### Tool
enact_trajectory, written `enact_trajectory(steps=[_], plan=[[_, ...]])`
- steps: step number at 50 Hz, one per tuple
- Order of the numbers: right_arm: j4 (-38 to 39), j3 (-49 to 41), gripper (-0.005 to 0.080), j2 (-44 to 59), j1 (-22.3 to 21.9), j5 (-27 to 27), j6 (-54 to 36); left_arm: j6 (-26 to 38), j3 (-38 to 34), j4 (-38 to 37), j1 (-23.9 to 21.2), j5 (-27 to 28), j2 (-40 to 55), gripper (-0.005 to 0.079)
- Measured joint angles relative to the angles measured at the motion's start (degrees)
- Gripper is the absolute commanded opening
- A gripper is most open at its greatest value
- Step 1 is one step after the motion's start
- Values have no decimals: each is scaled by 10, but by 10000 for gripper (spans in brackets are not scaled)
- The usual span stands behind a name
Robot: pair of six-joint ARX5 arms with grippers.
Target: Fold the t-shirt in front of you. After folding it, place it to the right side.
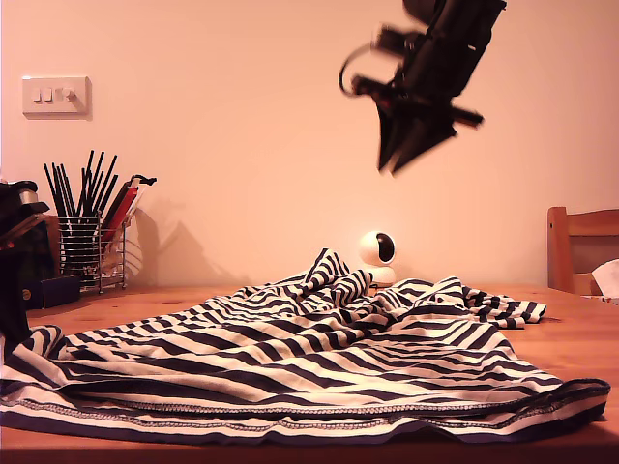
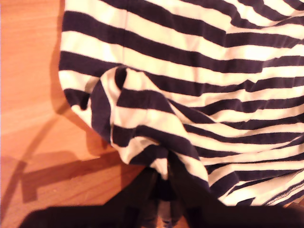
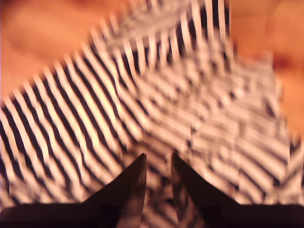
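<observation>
Here, my first gripper point(image 2: 164, 183) has its jaws pinched on a bunched fold of the striped t-shirt point(image 1: 290, 358), which sprawls rumpled across the wooden table point(image 1: 580, 338). My second gripper point(image 1: 406, 145) hangs high above, jaws slightly parted, empty.

Plain wall point(image 1: 242, 116), light switch point(image 1: 55, 96), wooden chair point(image 1: 580, 246)
</observation>
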Motion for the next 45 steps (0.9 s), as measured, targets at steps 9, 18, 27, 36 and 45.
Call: enact_trajectory(steps=[9, 18, 27, 36, 45], plan=[[101, -139, 139, -51, 3, -3, 0, 0, 0, -2, 0, 0, 0, -19], [130, -264, 139, -128, 2, -3, 10, 0, 0, 3, 0, 0, 0, -19], [123, -326, 141, -221, 3, -3, 36, 0, 0, 8, 0, 0, 0, -19], [76, -383, 142, -256, 3, -5, 44, 0, 0, 9, 0, 0, 0, -19], [54, -474, 163, -268, 3, -5, 65, 0, 0, 9, 0, 0, 0, -19]])
